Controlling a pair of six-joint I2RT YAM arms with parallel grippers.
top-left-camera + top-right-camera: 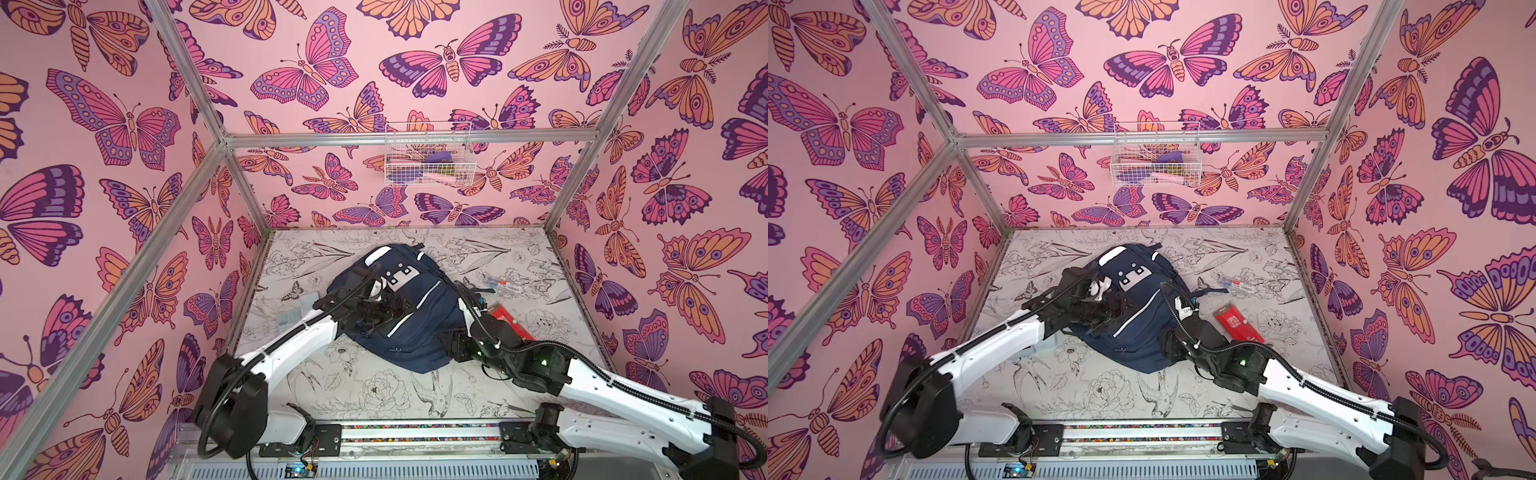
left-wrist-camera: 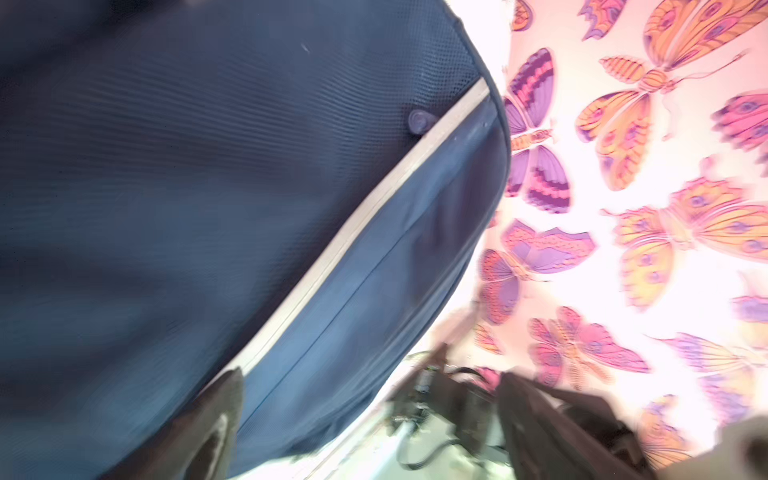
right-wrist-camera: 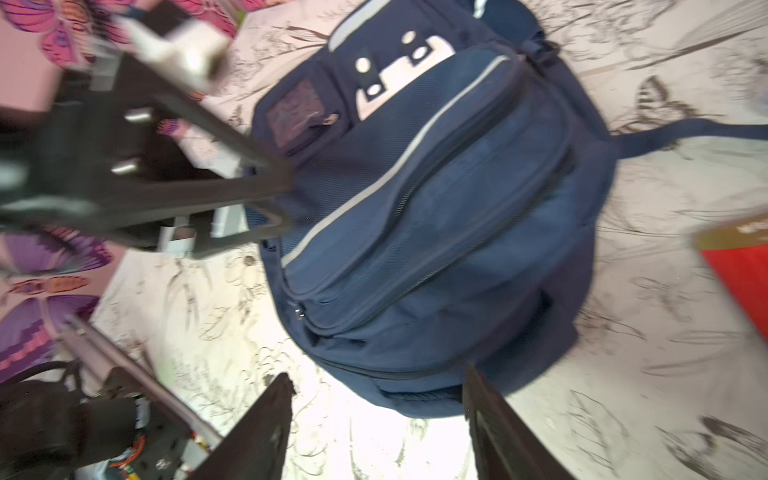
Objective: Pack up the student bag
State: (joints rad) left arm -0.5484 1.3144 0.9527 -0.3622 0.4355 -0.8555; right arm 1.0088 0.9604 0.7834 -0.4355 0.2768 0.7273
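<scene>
**Brace the bag, then go for the zip**

At far left a grey calculator [image 1: 291,313] lies on the tabletop [image 1: 374,386], just beside the student bag [image 1: 419,307]. The left gripper [image 1: 376,309] sits over the bag's left flank, fingers spread, clamping nothing. The bag itself lies flat mid-tabletop, front up, its front zips seemingly closed. The right gripper [image 3: 378,374] is at its near edge, fingers parted and empty. Further right lie a pen pack [image 1: 505,284] and a red booklet [image 1: 509,318]. Best, I judge: 1 arm pins the fabric while the other pinches the zip pull [image 3: 298,312] squarely.
</scene>
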